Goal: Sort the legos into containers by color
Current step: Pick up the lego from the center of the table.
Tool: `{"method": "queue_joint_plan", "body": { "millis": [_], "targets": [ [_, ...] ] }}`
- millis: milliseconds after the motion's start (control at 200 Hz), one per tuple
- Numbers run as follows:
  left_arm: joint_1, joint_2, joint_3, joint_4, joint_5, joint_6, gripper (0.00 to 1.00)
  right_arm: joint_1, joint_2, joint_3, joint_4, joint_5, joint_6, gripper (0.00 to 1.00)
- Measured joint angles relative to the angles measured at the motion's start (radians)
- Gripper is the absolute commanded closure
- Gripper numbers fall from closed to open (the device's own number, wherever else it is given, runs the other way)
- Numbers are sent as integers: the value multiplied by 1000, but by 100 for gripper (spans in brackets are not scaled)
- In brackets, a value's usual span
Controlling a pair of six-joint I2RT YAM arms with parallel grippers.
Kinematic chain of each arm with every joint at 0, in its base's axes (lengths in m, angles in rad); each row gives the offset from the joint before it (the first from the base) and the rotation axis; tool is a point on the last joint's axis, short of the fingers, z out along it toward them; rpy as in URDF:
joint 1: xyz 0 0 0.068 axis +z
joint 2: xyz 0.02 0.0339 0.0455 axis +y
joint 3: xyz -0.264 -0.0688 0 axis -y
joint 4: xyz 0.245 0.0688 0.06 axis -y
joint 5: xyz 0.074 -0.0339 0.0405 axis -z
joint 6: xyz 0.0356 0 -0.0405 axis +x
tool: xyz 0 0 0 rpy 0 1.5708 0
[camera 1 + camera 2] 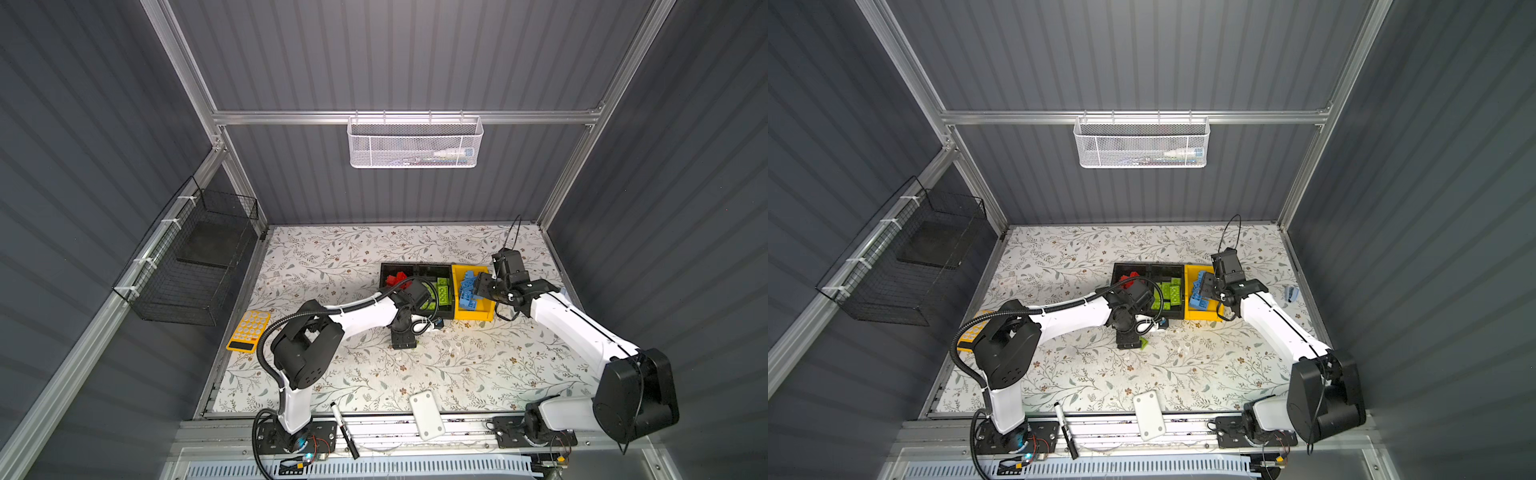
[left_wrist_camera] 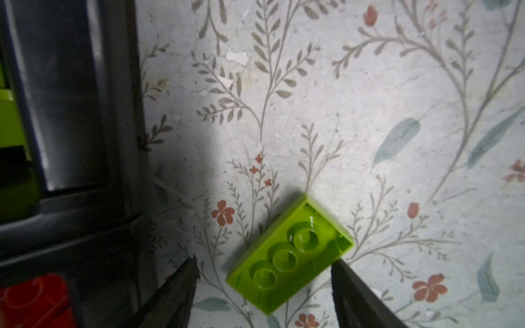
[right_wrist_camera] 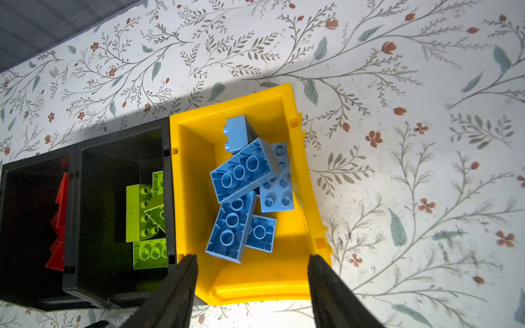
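Our left hand points down at the tabletop with its fingers standing apart. One lime green brick lies between the tips, hollow side up and askew to them. One tip is at the brick's corner, and we cannot tell if it touches; the other tip is clear of it. The brick rests on the flowered surface, just outside the wall of the middle black bin.

Our right hand hangs over the low front of the yellow bin, fingers spread and nothing between them. Inside that bin the light blue bricks lie heaped, some studs up and some hollow side up. The middle black bin touches the yellow one's side and holds the other green bricks. Next in the row, the end black bin holds the red bricks.

In a top view, an orange calculator lies well apart, near the tabletop's left edge.
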Motion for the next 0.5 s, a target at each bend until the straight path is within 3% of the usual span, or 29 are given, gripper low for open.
{"method": "queue_joint_plan", "body": {
  "millis": [500],
  "targets": [
    [0,29,13,13,10,-33,56,-43,-16,-39,14,-18,8,36]
  ]
}}
